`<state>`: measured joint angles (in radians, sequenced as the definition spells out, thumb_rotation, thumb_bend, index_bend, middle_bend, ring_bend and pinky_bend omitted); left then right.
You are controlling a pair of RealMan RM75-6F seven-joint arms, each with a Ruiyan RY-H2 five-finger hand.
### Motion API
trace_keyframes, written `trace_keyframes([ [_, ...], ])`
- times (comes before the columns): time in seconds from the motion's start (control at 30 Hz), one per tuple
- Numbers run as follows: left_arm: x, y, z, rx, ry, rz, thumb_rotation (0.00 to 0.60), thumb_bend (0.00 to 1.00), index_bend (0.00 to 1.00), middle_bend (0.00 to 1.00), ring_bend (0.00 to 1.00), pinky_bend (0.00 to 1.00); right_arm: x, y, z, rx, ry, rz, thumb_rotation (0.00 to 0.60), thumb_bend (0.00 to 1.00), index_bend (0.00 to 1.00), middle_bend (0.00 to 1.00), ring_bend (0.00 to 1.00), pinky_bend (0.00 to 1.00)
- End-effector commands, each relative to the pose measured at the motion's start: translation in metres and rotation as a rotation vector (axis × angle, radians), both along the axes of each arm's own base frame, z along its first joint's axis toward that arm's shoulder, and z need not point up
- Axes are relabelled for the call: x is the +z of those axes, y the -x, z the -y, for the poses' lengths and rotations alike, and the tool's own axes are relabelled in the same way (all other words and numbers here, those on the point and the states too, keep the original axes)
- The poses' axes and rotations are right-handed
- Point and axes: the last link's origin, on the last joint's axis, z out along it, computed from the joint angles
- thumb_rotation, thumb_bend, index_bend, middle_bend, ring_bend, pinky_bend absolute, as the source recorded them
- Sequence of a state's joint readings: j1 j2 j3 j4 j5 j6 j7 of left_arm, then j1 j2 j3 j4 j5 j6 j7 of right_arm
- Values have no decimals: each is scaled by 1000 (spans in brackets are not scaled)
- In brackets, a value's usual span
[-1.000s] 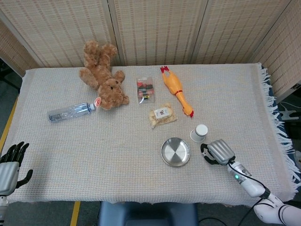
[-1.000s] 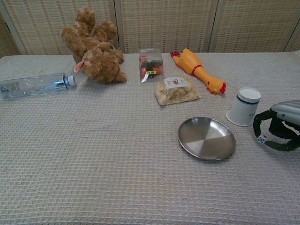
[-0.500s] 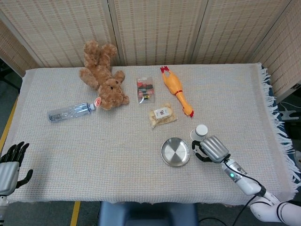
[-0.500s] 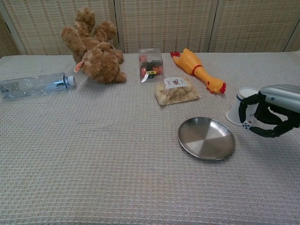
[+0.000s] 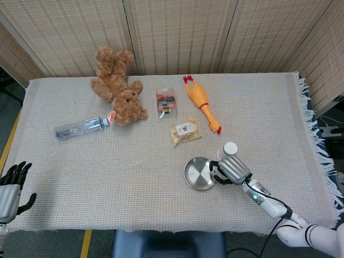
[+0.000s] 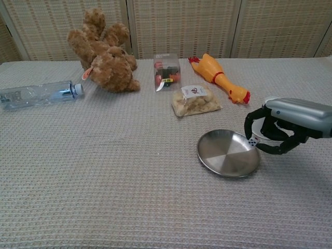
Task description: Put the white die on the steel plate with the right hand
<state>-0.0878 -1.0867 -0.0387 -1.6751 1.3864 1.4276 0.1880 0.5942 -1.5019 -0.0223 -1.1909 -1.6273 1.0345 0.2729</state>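
The round steel plate (image 5: 199,173) (image 6: 225,153) lies on the cloth right of centre. My right hand (image 5: 230,169) (image 6: 282,126) hovers at the plate's right edge, fingers curled downward. It pinches the small white die (image 6: 252,142) in its fingertips, just over the plate's right rim. In the head view the die is hidden under the hand. My left hand (image 5: 11,188) rests off the table's front left corner, fingers apart, holding nothing.
A white paper cup (image 5: 229,149) (image 6: 269,105) stands right behind my right hand. Further back lie a snack bag (image 6: 195,100), a rubber chicken (image 6: 218,72), a small clear box (image 6: 166,70), a teddy bear (image 6: 106,58) and a plastic bottle (image 6: 39,93).
My right hand has carried the die leftward, from the cloth right of the cup to the plate's right rim. The left hand has stayed put.
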Motion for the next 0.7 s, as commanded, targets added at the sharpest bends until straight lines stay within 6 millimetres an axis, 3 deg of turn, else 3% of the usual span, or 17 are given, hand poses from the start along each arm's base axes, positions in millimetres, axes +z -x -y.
trace_keyframes([
  [0.03, 0, 0, 0, 0, 1, 0, 600, 356, 0, 23, 16, 210, 3, 0, -1, 12, 13, 36, 600, 146, 418, 896, 753, 1000],
  [0.17, -1, -1, 0, -3, 3, -3, 600, 355, 0, 22, 17, 210, 9, 0, -3, 31, 26, 91, 600, 112, 373, 799, 710, 1000],
  [0.3, -1, -1, 0, -3, 5, -5, 600, 354, 0, 22, 17, 211, 17, 3, -4, 50, 42, 127, 600, 110, 360, 619, 536, 970],
  [0.4, -2, -1, 0, -1, 6, -6, 600, 354, 0, 23, 17, 210, 26, 7, 0, 74, 108, 136, 600, 110, 358, 506, 392, 839],
  [0.57, -2, -1, 0, -2, 7, -6, 600, 355, 0, 23, 16, 210, 38, 19, 13, 80, 256, 56, 600, 109, 353, 373, 188, 538],
  [0.7, -2, -1, 1, -3, 8, -7, 600, 355, 0, 23, 17, 210, 39, 24, 18, 63, 282, 29, 600, 109, 329, 298, 105, 423],
])
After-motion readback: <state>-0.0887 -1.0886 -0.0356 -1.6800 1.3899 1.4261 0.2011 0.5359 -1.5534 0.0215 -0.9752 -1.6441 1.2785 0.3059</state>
